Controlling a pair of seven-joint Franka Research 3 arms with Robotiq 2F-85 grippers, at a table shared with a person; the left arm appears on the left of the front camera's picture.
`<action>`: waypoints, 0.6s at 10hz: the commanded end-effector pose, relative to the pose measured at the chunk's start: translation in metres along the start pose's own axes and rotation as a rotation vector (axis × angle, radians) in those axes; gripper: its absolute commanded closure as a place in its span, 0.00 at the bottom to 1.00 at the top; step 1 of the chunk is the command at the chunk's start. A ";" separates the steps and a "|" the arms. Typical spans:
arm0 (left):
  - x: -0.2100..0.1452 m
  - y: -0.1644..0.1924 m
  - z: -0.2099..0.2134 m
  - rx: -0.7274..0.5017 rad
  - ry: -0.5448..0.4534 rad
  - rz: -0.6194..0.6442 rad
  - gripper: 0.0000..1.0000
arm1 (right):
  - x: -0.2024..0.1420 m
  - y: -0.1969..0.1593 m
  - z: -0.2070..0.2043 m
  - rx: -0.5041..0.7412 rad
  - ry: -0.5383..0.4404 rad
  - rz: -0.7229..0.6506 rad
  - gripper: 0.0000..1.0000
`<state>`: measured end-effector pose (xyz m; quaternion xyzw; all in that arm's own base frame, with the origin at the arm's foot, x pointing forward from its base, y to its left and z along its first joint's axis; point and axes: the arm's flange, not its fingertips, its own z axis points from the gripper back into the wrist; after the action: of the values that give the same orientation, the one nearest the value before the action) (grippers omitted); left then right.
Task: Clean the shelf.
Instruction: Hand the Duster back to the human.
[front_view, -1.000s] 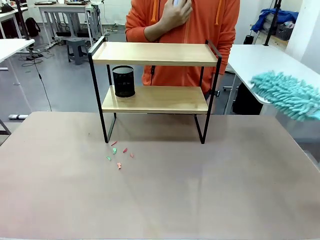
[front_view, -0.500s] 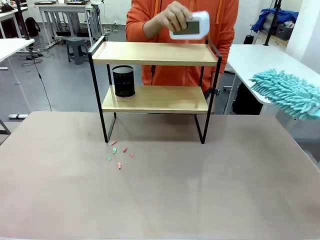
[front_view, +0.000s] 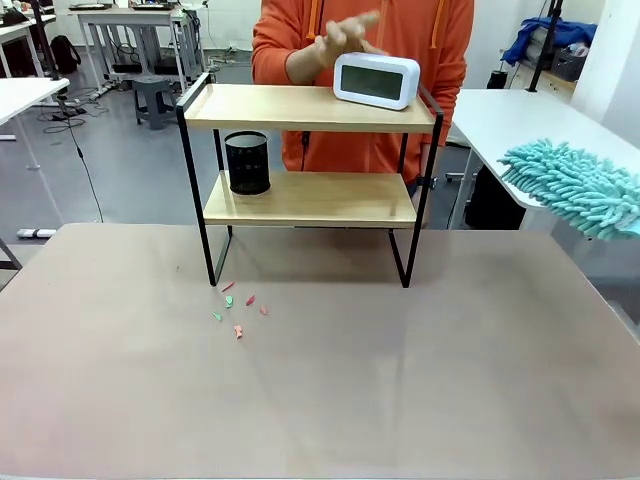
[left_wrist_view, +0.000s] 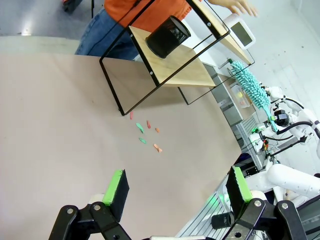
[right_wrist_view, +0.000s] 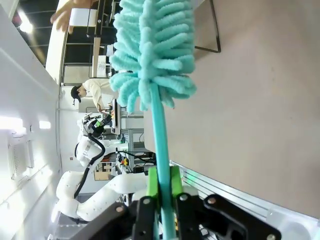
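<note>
One shelf (front_view: 300, 107), one clock (front_view: 376, 80), one mesh cup (front_view: 247, 162), six scraps (front_view: 229, 300), one duster (front_view: 575, 185)

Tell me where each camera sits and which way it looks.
Front: fixed on the robot's side of the table, facing across at the shelf and the person, whose hand is near a white clock.
Left wrist: on the left arm, looking along the open left gripper toward the shelf.
Right wrist: on the right arm, rolled sideways, looking along the right gripper, shut on the teal duster.
Shared: front and left wrist both show shelf, clock and duster.
</note>
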<state>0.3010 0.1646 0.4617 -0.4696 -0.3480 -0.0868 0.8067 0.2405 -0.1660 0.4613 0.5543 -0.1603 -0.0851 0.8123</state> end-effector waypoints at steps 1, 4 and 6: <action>0.000 -0.001 -0.002 -0.013 -0.025 -0.018 0.00 | -0.002 -0.001 -0.001 0.002 0.008 0.023 0.88; 0.004 -0.026 -0.003 -0.080 0.035 -0.066 0.00 | -0.004 0.015 0.013 0.056 -0.015 0.085 0.88; 0.030 -0.088 -0.021 -0.339 0.156 -0.224 0.00 | -0.017 0.088 0.065 0.164 0.040 0.347 0.88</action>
<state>0.2898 0.1182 0.5116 -0.5162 -0.3302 -0.2045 0.7634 0.2111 -0.1765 0.5218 0.5671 -0.2198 0.0036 0.7938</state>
